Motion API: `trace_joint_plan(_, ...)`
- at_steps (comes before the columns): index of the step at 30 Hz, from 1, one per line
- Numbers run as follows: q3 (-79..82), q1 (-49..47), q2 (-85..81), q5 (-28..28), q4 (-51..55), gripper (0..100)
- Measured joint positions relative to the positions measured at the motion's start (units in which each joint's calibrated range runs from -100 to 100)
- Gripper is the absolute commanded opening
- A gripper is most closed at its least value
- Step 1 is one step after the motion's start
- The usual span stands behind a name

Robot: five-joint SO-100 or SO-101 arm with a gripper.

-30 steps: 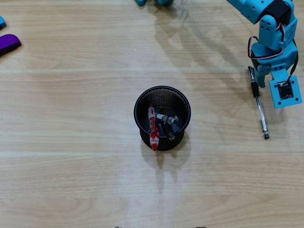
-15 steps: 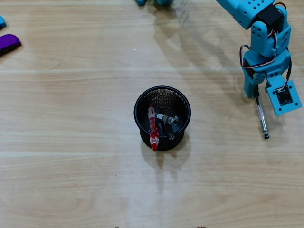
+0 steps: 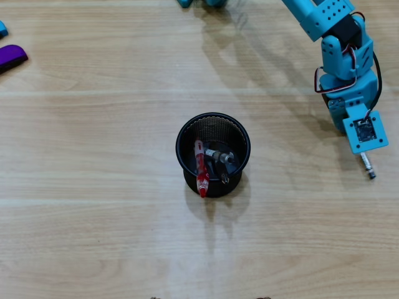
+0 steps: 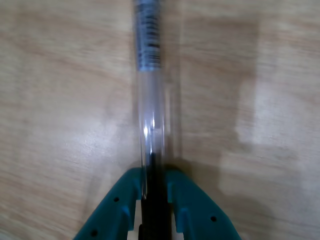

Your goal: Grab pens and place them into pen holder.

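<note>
Gripper (image 4: 155,186) closing teal fingers (image 4: 116,207) narrowly around clear-barreled pen (image 4: 152,115), one finger pressing each side of barrel in wrist view. Pinching near middle of pen, with long clear stretch and printed band running straight out ahead of fingertips. Covering most of same pen in overhead view, gripper (image 3: 360,146) showing only back end (image 3: 368,169) poking out just beyond wrist camera block. Not telling from either view whether pen is lifting off table (image 3: 93,237) or lying on it under the grip; wrist view blurring.

Handling judgement: looking very light, stiff, smooth and round, so likely rolling or slipping between hard plastic fingers unless squeezing firmly. Gripping this near the middle likely keeping pen balanced during carry; current hold probably working for such a light thing. Unlikely cracking under this grip, but not confirming.

Pen holder (image 3: 212,154) sitting well apart from gripper, off to left in overhead view, upright and open-topped. Holding red pen (image 3: 200,168) leaning over near rim, plus dark-ended pens (image 3: 219,157) inside; exact count hard to tell through mesh. Purple object (image 3: 11,57) lying much farther off, at far left edge, not mattering.
</note>
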Motion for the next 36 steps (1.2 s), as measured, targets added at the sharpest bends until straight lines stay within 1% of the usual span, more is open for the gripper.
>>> trace_joint_plan(4,2.6,0.5,-4.5,0.1,-2.4,2)
trace_joint_plan(7,3.0,2.4,-9.1,3.0,-2.6,2)
trace_joint_plan(9,2.9,5.0,-14.9,6.9,-3.2,2)
trace_joint_plan(10,2.7,8.0,-20.8,11.3,-4.7,2)
trace_joint_plan(12,2.3,11.2,-25.6,15.6,-6.5,2)
trace_joint_plan(14,2.9,15.5,-31.5,20.6,-12.2,2)
trace_joint_plan(16,6.3,21.4,-39.3,22.7,-18.5,2)
trace_joint_plan(18,13.2,28.0,-46.5,22.1,-25.0,2)
trace_joint_plan(21,28.7,34.9,-53.8,18.9,-37.6,2)
trace_joint_plan(22,40.1,37.1,-56.0,16.7,-47.6,2)
trace_joint_plan(24,49.7,38.1,-56.4,15.1,-56.2,2)
trace_joint_plan(26,57.7,38.2,-56.4,12.5,-62.5,2)
trace_joint_plan(30,61.2,38.2,-56.5,11.4,-65.6,2)
trace_joint_plan(36,61.6,38.5,-56.5,11.6,-66.7,2)
